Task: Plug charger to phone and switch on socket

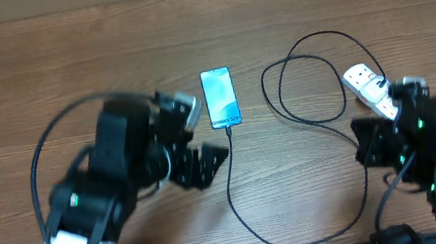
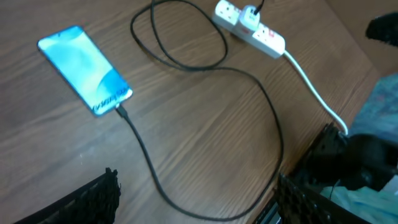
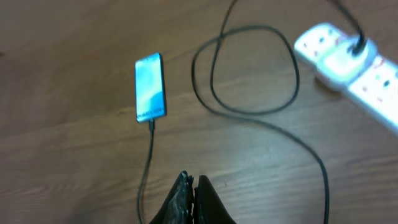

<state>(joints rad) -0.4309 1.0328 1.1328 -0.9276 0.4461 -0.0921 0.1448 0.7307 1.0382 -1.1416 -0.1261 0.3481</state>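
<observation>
Charger (image 1: 263, 238) from overhead: its connector (image 1: 227, 129) meets the phone (image 1: 220, 96) at 12 o'clock on the worktop (image 1: 61, 59), its far end reaching the socket (image 1: 366, 85) at 3 o'clock. Left wrist view: my left end effector (image 2: 195, 177) is spread wide; the white plug (image 2: 249, 17) looks seated. Right wrist view: my right end effector (image 3: 193, 180) is pressed together. I judge only switching the socket on may be left; I cannot read that. One charger, one phone, one socket.

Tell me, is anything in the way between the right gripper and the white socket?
Only the charger: its thin black cable lies flat between the right gripper and the socket. Nothing else visible stands between them, so reaching over the cable from above looks possible.
</observation>
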